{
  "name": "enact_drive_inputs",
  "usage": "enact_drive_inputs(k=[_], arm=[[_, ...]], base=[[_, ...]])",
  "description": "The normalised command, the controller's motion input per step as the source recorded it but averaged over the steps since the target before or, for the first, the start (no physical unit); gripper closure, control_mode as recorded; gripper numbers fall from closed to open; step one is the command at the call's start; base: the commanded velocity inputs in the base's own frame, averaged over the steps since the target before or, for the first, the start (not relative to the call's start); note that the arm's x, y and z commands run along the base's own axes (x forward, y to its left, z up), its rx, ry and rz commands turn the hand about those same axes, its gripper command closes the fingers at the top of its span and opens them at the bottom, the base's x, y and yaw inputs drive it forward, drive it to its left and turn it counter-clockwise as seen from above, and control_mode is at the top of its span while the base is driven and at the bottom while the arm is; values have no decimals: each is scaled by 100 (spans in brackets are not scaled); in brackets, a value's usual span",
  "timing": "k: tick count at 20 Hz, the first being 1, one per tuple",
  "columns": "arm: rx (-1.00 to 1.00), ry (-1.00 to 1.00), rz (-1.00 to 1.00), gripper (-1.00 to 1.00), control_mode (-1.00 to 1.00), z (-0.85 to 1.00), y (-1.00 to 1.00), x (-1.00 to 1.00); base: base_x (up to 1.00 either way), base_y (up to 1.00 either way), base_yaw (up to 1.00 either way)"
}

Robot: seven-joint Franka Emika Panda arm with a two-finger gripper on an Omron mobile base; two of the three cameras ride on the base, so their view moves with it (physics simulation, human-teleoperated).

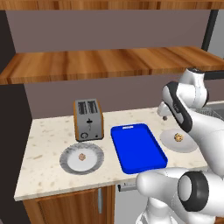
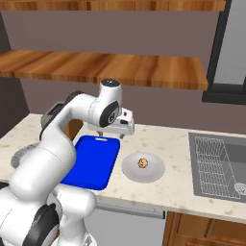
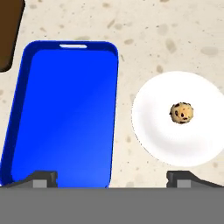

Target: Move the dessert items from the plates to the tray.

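Note:
The blue tray (image 1: 137,148) (image 2: 93,161) (image 3: 65,113) lies mid-counter with nothing on it. To its left sits the ribbed-rim plate (image 1: 65,159), carrying one light-brown morsel (image 1: 81,156). On the tray's right, the paler plate (image 1: 188,144) (image 2: 151,173) (image 3: 153,118) bears the other morsel (image 1: 178,137) (image 2: 142,163) (image 3: 181,113). My gripper (image 2: 111,134) (image 3: 112,178) hovers above the counter near the back, over the gap between tray and pale plate. It is open, its fingers wide apart with nothing between them.
A brown and steel toaster (image 1: 88,119) stands behind the ribbed plate. A sink with a wire rack (image 2: 221,163) is sunk into the counter at the right. A wooden shelf (image 1: 109,63) runs overhead along the wall.

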Motion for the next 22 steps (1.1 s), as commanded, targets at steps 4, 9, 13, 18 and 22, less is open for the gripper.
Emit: enact_drive_inputs(k=[4, 9, 13, 18, 22], arm=[[0, 0, 0, -100, -100, -25, -39, 0], [0, 0, 0, -100, -100, -25, -41, 0], [0, 0, 0, -100, -100, -26, -39, 0], [0, 0, 0, -100, -100, -22, -34, 0], [0, 0, 0, -100, -100, -21, -28, 0]], base=[[0, 0, 0], [0, 0, 0], [0, 0, 0], [0, 0, 0], [0, 0, 0]])
